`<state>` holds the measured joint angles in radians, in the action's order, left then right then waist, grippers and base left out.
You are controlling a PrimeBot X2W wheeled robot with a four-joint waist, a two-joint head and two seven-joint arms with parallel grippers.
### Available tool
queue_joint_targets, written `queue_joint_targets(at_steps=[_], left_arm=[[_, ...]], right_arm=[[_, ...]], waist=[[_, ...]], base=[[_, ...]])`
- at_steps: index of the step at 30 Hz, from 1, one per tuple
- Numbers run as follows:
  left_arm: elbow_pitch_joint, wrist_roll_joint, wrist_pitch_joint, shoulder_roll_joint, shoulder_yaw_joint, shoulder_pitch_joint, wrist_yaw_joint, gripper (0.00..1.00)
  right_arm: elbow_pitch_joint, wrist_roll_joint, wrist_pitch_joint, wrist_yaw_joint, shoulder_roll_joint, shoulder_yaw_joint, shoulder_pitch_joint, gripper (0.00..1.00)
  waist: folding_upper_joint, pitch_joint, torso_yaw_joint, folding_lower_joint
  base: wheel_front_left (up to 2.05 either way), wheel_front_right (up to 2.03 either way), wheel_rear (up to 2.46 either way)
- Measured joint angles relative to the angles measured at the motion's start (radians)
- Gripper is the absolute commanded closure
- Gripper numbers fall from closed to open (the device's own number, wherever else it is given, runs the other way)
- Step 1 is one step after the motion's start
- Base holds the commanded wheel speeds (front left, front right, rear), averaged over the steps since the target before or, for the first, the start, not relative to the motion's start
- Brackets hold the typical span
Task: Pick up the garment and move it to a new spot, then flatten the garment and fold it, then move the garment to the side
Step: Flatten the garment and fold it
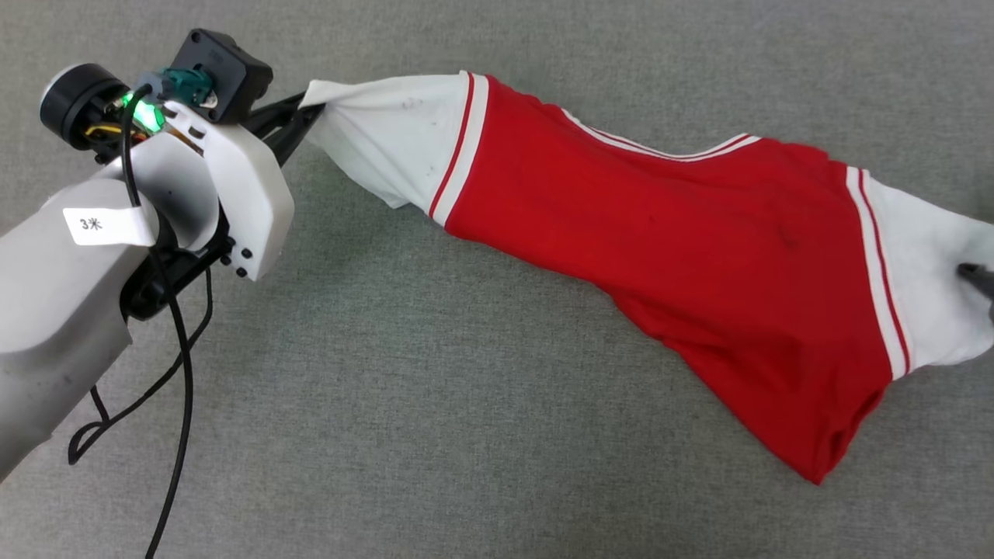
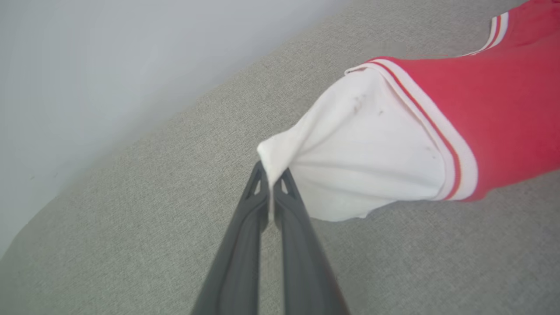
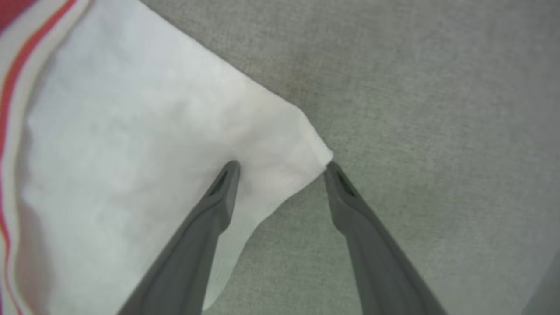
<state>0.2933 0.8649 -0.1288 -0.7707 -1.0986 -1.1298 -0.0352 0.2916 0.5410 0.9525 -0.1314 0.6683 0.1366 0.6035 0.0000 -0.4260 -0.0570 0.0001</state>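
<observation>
The garment (image 1: 683, 241), a red T-shirt with white sleeves and striped trim, stretches across the grey cloth surface from upper left to lower right. My left gripper (image 1: 307, 105) is shut on the tip of the left white sleeve (image 2: 363, 157), pinched between its dark fingers (image 2: 267, 183) and pulled taut off the surface. My right gripper (image 3: 282, 168) stands open, its fingertips straddling the corner of the other white sleeve (image 3: 153, 144); one fingertip (image 1: 974, 273) shows at the head view's right edge. The red hem bunches at the lower right.
A grey woven surface (image 1: 435, 404) lies all around the shirt. My left forearm (image 1: 70, 256) with its black cable (image 1: 182, 373) fills the lower left. A pale wall (image 2: 109, 65) rises beyond the surface's edge in the left wrist view.
</observation>
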Motion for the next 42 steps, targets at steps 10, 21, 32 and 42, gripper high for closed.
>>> queue_joint_targets(at_steps=[10,21,32,42], left_arm=[[0.008,-0.010,0.012,0.008,-0.001,-0.010,-0.002,1.00],[0.049,-0.007,0.035,0.017,-0.010,-0.010,-0.010,1.00],[0.003,-0.021,0.089,-0.007,0.015,-0.018,0.020,1.00],[-0.142,-0.085,0.150,-0.043,0.087,-0.126,0.095,1.00]], right_arm=[[0.043,0.041,0.007,0.004,0.005,0.086,-0.002,0.82],[0.101,0.030,-0.248,0.000,-0.033,0.098,0.043,1.00],[0.049,-0.026,-0.562,0.000,-0.034,0.066,0.130,1.00],[-0.081,-0.078,-0.672,0.000,-0.076,-0.018,0.205,1.00]], waist=[[0.0000,-0.043,-0.013,-0.0001],[0.0000,0.016,0.008,0.0000],[0.0000,0.169,0.035,-0.0001],[0.0000,0.257,0.035,-0.0001]], base=[[0.00,0.00,0.00],[0.00,0.00,0.00],[0.00,0.00,0.00],[0.00,0.00,0.00]])
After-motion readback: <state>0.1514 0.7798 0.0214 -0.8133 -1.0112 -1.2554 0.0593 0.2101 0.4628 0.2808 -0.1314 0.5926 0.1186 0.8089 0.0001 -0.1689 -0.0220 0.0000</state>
